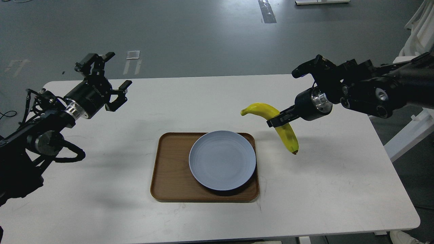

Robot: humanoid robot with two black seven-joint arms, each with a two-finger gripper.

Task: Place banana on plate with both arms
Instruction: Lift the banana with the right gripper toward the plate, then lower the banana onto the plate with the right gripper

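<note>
Our right end effector (275, 121) is clamped around the middle of the banana (271, 115), holding it in the air above the surface (339, 189), its dark tip hanging down. The banana hangs just right of the tray (169, 176), near its far right corner. The plate (222, 160) sits on the tray's right half. Our left end effector (113, 79) hovers with fingers spread, holding nothing, over the surface's far left corner.

Yellow banana (271, 117) — blue-grey plate (222, 160)
</note>
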